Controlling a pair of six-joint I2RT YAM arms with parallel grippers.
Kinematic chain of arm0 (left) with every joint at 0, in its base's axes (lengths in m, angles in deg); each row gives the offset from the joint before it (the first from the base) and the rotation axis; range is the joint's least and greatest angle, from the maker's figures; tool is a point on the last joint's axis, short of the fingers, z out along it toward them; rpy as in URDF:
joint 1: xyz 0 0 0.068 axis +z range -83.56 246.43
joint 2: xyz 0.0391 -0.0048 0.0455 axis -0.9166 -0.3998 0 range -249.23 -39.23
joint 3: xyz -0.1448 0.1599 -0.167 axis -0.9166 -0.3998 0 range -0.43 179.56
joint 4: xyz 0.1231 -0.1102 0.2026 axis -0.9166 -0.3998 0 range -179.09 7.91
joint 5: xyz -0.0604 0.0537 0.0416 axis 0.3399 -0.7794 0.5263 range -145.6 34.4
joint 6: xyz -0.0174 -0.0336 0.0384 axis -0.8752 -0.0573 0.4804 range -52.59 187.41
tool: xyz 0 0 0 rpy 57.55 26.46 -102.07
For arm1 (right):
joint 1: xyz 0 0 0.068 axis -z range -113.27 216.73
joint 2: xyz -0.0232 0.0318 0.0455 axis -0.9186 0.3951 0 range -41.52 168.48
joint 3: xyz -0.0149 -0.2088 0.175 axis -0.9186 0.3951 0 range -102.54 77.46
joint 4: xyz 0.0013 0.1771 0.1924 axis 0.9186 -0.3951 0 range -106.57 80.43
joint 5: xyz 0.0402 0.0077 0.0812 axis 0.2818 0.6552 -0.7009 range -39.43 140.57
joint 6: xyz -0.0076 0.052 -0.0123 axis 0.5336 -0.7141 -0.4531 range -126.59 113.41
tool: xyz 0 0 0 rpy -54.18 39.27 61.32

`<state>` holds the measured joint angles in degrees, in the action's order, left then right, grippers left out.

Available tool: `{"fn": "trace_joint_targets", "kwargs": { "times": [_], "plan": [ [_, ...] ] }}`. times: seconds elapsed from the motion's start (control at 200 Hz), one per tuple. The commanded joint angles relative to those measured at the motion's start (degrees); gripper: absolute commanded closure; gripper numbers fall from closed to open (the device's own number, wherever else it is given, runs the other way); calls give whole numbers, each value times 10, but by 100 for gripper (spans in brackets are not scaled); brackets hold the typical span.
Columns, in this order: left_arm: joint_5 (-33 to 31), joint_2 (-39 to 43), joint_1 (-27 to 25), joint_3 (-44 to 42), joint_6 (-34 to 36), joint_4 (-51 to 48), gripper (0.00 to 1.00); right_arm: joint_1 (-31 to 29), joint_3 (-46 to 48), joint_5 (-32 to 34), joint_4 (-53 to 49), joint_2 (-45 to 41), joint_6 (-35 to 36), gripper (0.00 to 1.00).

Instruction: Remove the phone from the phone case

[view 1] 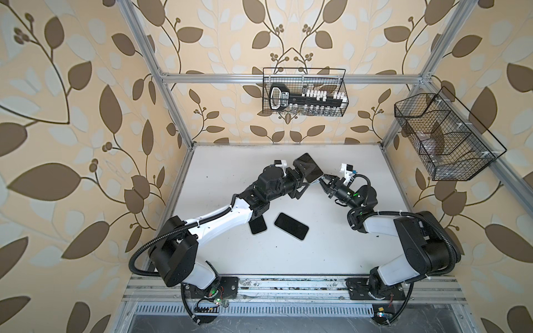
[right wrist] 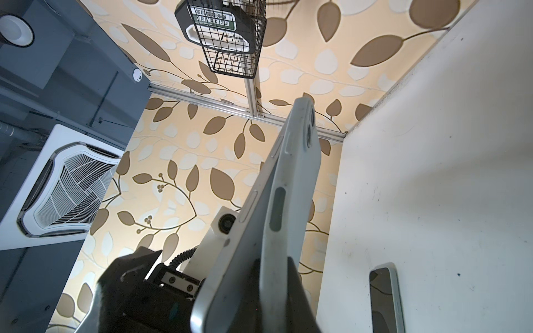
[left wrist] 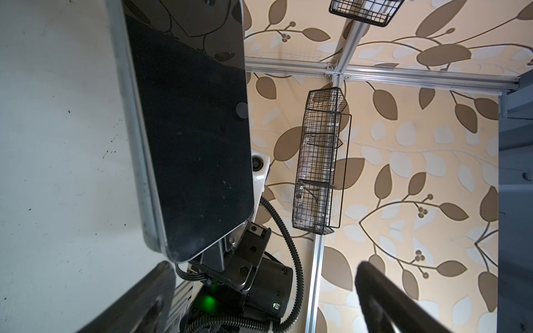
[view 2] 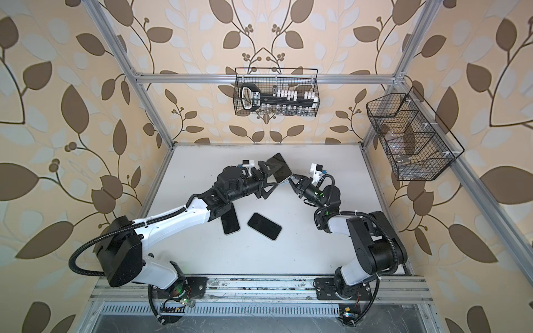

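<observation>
Held item: phone point(view 1: 310, 170) in its case point(right wrist: 297, 187), raised off the table point(view 1: 331, 245), upper middle of both top views, between the two grippers.
Right gripper point(view 1: 322, 181): clamped tight on the lower end of the case. Whether it also pinches the phone's corner cannot be told.
Left gripper point(view 1: 305, 179): jaws at full spread, straddling the phone, gripping nothing.
Separation: in the right wrist view the phone's buttoned edge stands away from the case's side slot. The phone appears part-lifted, not free.
Step in hand (judgement): left gripper takes the phone while the right anchors the case.
Method advised: close the left jaws on the phone's bare edges only, clear of the case lip, then peel apart steadily from the loosened edge.
Risk: slick glass may slip, and a pinch that includes the case separates nothing.
Other items: two other phones point(view 1: 291, 226) lie flat, lower middle of the table, well apart from the work.
</observation>
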<state>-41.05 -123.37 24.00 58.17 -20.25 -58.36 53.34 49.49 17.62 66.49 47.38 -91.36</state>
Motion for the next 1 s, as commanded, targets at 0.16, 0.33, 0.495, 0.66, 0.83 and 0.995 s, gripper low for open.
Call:
{"fn": "trace_joint_targets", "kwargs": {
  "times": [0.16, 0.33, 0.495, 0.66, 0.83, 0.995],
  "plan": [
    [8, 4, -5, 17, -1, 17, 1, 0, -3, 14, 59, -25, -12, 100],
    [7, 7, -7, 16, 1, 11, 1, 4, -1, 16, 60, -31, -12, 100],
    [2, 9, -8, 9, 2, 13, 1, 5, -3, 16, 57, -35, -13, 100],
    [-2, 8, -8, 15, 9, 16, 1, 0, 3, 18, 57, -37, -12, 100],
    [-1, 0, -7, 29, 14, 14, 1, -5, 8, 21, 56, -40, -8, 100],
    [-1, -8, -7, 35, 13, 21, 1, -8, 14, 23, 55, -42, -4, 100]
  ]
}}
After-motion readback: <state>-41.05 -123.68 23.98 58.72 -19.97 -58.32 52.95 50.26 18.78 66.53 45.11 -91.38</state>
